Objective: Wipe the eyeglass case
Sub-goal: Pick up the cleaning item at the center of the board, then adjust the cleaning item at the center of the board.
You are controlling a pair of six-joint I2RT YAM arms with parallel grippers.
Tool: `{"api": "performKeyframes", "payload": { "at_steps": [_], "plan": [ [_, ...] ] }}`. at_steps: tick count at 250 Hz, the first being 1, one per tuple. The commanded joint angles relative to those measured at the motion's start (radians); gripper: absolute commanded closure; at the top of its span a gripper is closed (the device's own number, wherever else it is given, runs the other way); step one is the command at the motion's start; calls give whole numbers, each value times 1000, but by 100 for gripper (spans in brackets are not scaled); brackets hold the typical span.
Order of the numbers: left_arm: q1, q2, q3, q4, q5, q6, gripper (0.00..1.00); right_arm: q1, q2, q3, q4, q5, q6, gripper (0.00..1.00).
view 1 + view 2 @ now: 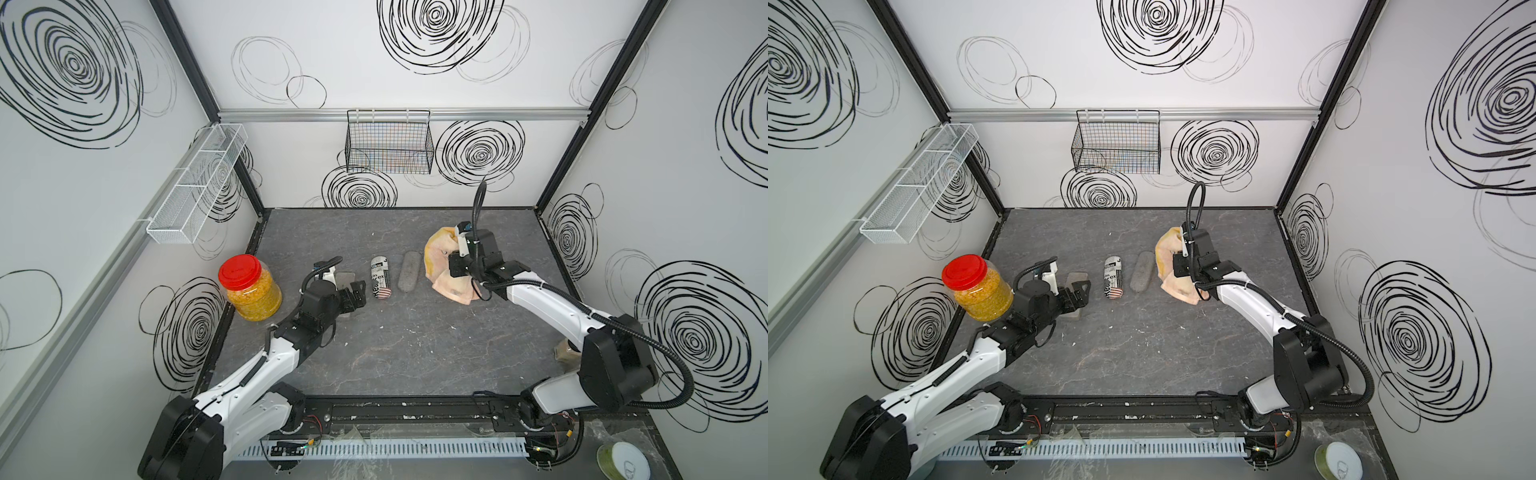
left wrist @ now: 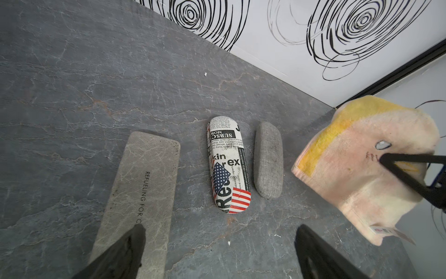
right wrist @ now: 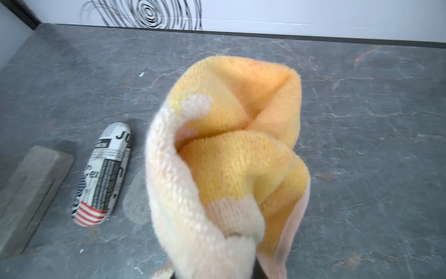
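Note:
Three eyeglass cases lie side by side mid-table. A newspaper-print case (image 1: 380, 277) (image 2: 229, 166) (image 3: 103, 174) is in the middle, with a grey fabric case (image 1: 409, 272) (image 2: 268, 159) to its right. A flat stone-patterned case (image 2: 144, 188) (image 1: 345, 276) lies to its left. My left gripper (image 1: 357, 295) (image 2: 220, 232) hovers open, one finger over the flat case. My right gripper (image 1: 454, 270) is shut on a yellow and pink cloth (image 1: 440, 262) (image 3: 229, 157). The cloth hangs lifted just right of the grey case and hides the jaws in the right wrist view.
A red-lidded jar (image 1: 249, 286) of yellow grains stands at the left wall. A white mesh shelf (image 1: 199, 183) hangs on the left wall and a black wire basket (image 1: 388, 141) on the back wall. A tape roll (image 1: 623, 461) lies at the front right.

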Motion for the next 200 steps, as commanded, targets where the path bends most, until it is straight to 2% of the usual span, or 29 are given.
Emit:
{"api": "performKeyframes", "payload": {
  "at_steps": [1,26,56,106,135,150,172,188,200],
  "plan": [
    [17,-17,21,-55,15,6,0,29,-25,-20,35,-35,-26,80],
    [12,-10,13,-33,47,2,0,36,-19,-27,10,-29,-23,80],
    [-5,4,11,-17,34,-6,1,45,-6,-20,-78,50,15,80],
    [-7,36,5,32,37,-9,1,43,4,-82,-147,-110,65,73],
    [-14,50,4,46,41,-9,1,44,11,-131,-163,-34,112,72],
    [-14,53,-4,59,42,-9,1,44,18,-137,-183,1,122,69],
    [-15,58,-14,75,44,-11,1,48,35,-137,-189,-9,124,67],
    [-15,64,-15,82,46,-11,1,63,47,-136,-178,-22,119,68],
    [-15,66,-15,85,47,-12,1,78,54,-129,-176,-3,121,73]
  ]
}}
